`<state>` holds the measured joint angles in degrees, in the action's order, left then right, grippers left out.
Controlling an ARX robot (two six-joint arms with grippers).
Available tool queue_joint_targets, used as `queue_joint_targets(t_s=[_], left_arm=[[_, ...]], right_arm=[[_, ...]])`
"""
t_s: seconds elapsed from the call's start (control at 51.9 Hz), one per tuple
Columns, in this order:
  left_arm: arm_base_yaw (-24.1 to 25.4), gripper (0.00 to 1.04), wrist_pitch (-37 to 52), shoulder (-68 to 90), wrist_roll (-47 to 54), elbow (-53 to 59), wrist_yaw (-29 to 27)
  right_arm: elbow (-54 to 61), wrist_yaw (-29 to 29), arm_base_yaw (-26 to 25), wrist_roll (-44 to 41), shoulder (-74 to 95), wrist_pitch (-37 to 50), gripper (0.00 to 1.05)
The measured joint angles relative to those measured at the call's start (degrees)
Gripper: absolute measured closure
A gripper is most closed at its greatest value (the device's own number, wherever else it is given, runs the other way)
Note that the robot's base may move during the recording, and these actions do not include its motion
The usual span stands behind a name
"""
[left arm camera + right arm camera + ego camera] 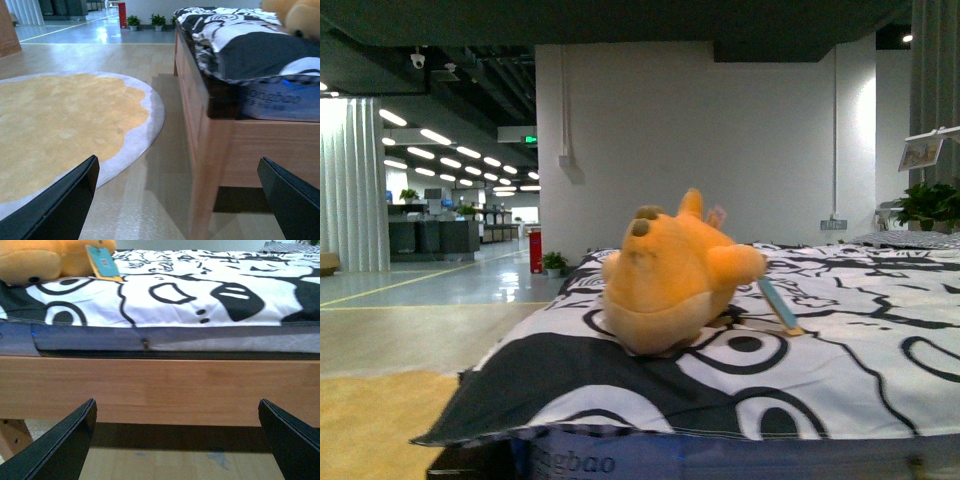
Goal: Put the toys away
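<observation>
Black-and-white patterned bedding (pixel 860 330) is covering a bed with a pale wooden frame (pixel 160 385). Behind it a white wall (pixel 700 140) is standing beside a long office hall where strips of ceiling lights (pixel 435 137) are glowing. On the bedding, near its front corner, the orange-yellow plush animal (pixel 670 275) is lying tipped over. Its paler underside is resting against the cover and its small brown claws are pointing up. A blue-grey card (pixel 778 303) is standing propped beside it on the cover on the robot's right.

The left gripper (pixel 177 165) is hanging low beside the bed, over the wooden floor between a round yellow rug (pixel 60 125) and the bed's corner post. Its two dark fingers (pixel 62 205) are standing wide apart and are gripping nothing. Only an edge of the plush animal is showing in that view, up on the bedding, higher than the fingers and well apart from them.

The right gripper (pixel 176 405) is facing the side rail of the frame, below the level of the mattress. Its fingers (pixel 290 440) are likewise spreading wide, with nothing between them. The plush animal and the card are resting on the cover above the rail, well apart from both fingers and touching neither.
</observation>
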<state>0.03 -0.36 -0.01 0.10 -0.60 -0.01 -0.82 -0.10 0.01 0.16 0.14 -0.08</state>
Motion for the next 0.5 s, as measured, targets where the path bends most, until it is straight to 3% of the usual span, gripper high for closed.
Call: queue_joint_targets(t_s=[0.501], left_arm=[[0.0, 0.06, 0.0, 0.1, 0.0, 0.0, 0.0]], right_arm=[[0.0, -0.2, 0.0, 0.0, 0.0, 0.0, 0.07]])
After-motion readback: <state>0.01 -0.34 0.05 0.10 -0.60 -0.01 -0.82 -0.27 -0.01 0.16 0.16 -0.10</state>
